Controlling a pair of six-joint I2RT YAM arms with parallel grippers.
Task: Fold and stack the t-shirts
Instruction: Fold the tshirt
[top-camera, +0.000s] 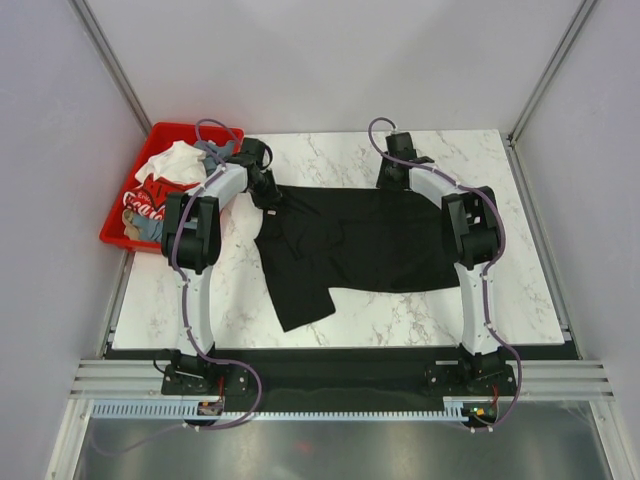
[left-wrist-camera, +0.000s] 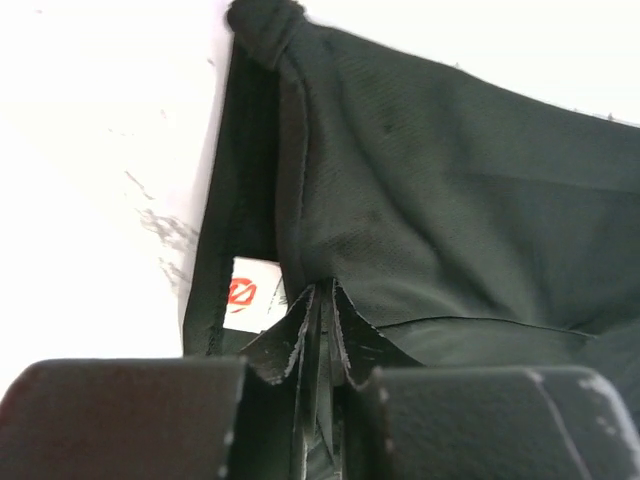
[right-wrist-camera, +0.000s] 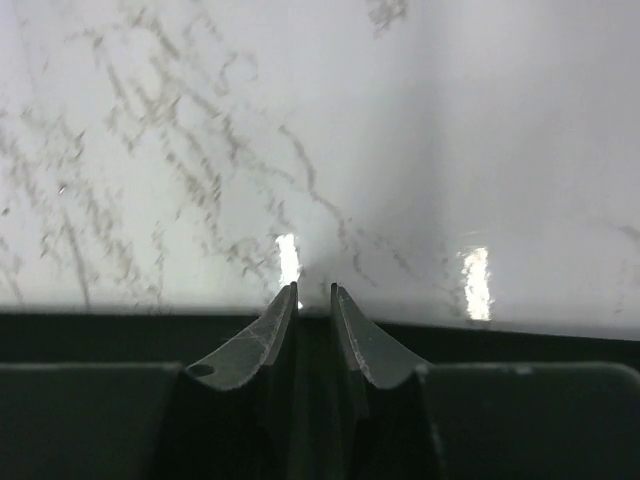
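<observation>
Fold starting: left gripper (left-wrist-camera: 318, 300) pinched black t-shirt (top-camera: 370, 235) edge. Right gripper (right-wrist-camera: 313, 295) nearly closed at hem, grip unclear. Next: open right gripper.

My left arm (top-camera: 196, 240) reaches to the tee's (top-camera: 370, 240) far-left corner, elbow raised. My left gripper (left-wrist-camera: 320, 300) is pinched on the tee's edge. My right arm (top-camera: 470, 235) reaches to the middle of the tee's far edge. My right gripper (right-wrist-camera: 314, 290) sits low, jaws a narrow slit apart; can't tell if cloth is between them.
</observation>
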